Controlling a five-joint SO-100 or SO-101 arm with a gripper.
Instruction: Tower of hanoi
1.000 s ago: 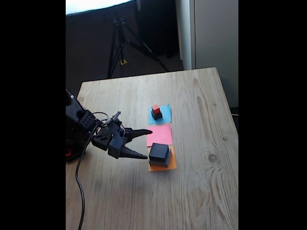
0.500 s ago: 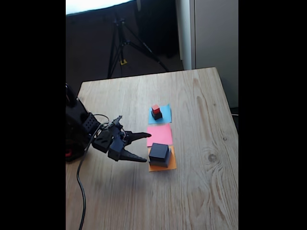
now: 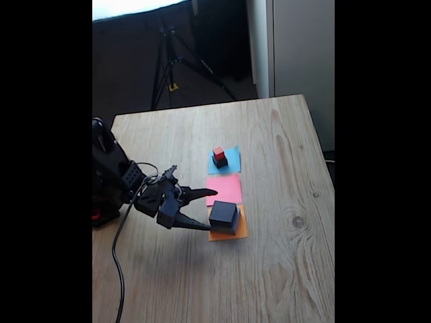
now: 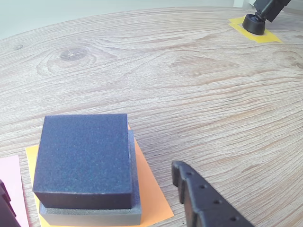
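Note:
In the fixed view a dark block [image 3: 223,215] sits on an orange paper square [image 3: 238,232]. The wrist view shows this dark block [image 4: 83,161] stacked on a flatter grey block [image 4: 90,215] over the orange paper [image 4: 149,189]. Farther back, a tiny red cube [image 3: 218,153] tops a small dark block [image 3: 220,162] on the blue paper [image 3: 233,160]. The pink paper [image 3: 225,189] between them is bare. My gripper [image 3: 213,210] is open at the stack's left side, one finger on each side of it. In the wrist view my gripper [image 4: 90,176] frames the block, with one finger [image 4: 203,203] to its right.
A black cable [image 3: 119,269] trails from the arm's gripper end down the wooden table [image 3: 283,269]. A tripod [image 3: 168,60] stands behind the table's far edge. In the wrist view a black stand foot [image 4: 254,23] rests on yellow tape at the top right.
The open gripper has moved slightly to the right, closer to the stack on the orange paper. The blocks have not moved.

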